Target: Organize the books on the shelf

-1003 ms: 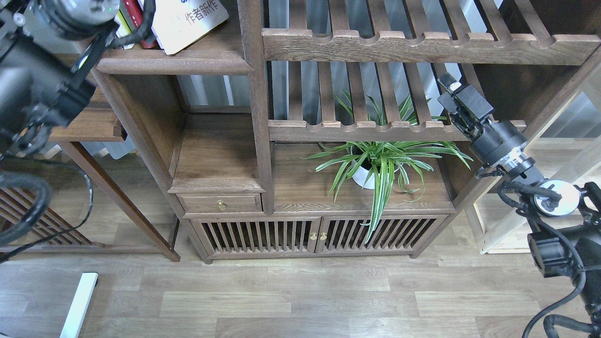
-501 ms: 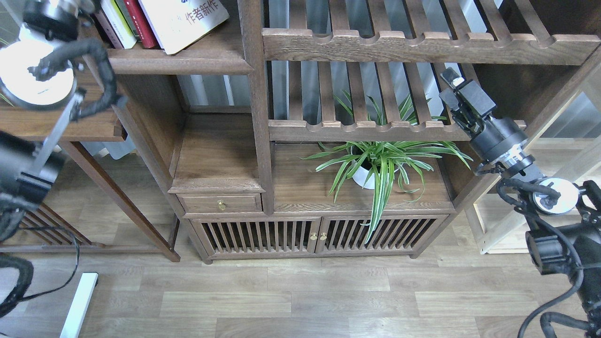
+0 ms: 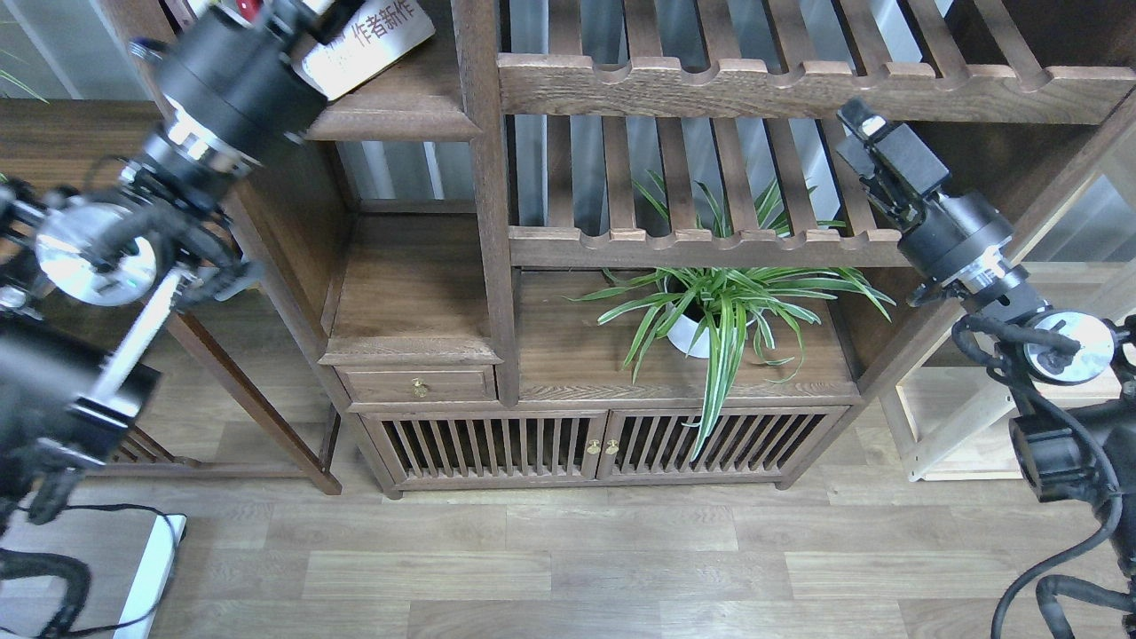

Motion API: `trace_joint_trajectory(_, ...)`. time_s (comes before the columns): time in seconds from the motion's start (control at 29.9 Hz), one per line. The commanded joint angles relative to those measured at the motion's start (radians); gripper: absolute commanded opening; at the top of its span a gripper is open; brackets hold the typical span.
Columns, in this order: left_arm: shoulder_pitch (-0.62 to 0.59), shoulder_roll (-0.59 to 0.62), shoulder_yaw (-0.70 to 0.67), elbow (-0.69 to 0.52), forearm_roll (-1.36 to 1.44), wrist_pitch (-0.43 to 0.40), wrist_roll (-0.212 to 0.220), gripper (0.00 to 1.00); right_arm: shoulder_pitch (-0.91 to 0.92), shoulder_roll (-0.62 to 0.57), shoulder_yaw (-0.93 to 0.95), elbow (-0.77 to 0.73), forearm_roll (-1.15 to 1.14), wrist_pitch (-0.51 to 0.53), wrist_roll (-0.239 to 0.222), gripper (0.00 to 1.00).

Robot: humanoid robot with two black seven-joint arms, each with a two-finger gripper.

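- Head view: dark wooden bookcase point(image 3: 479, 222) fills the background above a plank floor, with a potted plant point(image 3: 710, 311) on a lower ledge.
- Large white book point(image 3: 377, 40) leans on the shelf point(image 3: 390, 120) at its left end, near the top edge; a red book point(image 3: 248, 7) barely shows.
- Left gripper point(image 3: 297, 13) is at those books; whether it is spread or pinching, I cannot tell.
- Right gripper point(image 3: 859, 129) hangs empty by the slatted rack point(image 3: 710, 235), its state unclear.
- Judging by this, tidying looks unfinished.

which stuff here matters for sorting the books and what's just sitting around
For the job: large white book, thin red book, shelf, left gripper.

Just there: potted plant, slatted racks, small drawer, slatted cabinet doors, right gripper.
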Motion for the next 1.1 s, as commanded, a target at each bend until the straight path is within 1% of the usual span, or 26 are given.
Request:
trace_joint_trajectory(0.0,0.001,-0.097,0.056,0.04,0.007,0.003,0.006,0.58,-0.005,0.016,0.0,0.04,-0.046,0.0,0.0,0.99)
trace_joint_trajectory(0.1,0.001,-0.119,0.108,0.066,0.013,0.003,0.003,0.59,-0.005,0.033,-0.002,0.073,-0.066,0.0,0.0,0.99)
trace_joint_trajectory(0.27,0.002,-0.15,0.172,0.137,0.035,0.003,-0.001,0.63,0.0,0.057,-0.002,0.106,-0.081,0.0,0.0,0.99)
trace_joint_trajectory(0.53,0.016,-0.148,0.229,0.169,0.042,0.003,0.0,0.72,0.009,0.065,-0.002,0.111,-0.087,-0.03,0.002,0.99)
trace_joint_trajectory(0.67,0.03,-0.15,0.254,0.176,0.044,0.004,0.0,0.74,0.02,0.065,0.003,0.112,-0.09,-0.067,0.008,0.99)
trace_joint_trajectory(0.9,0.03,-0.154,0.258,0.178,0.042,0.003,-0.001,0.85,0.02,0.065,0.011,0.111,-0.09,-0.084,0.009,0.99)
trace_joint_trajectory(0.94,0.028,-0.154,0.257,0.178,0.042,0.003,-0.001,0.87,0.02,0.065,0.011,0.111,-0.09,-0.084,0.009,0.99)
trace_joint_trajectory(1.04,0.028,-0.154,0.257,0.178,0.042,0.0,0.0,0.98,0.021,0.067,0.011,0.111,-0.09,-0.084,0.009,0.99)
trace_joint_trajectory(1.07,0.028,-0.154,0.257,0.178,0.042,-0.006,-0.001,0.98,0.021,0.067,0.011,0.111,-0.09,-0.084,0.009,0.99)
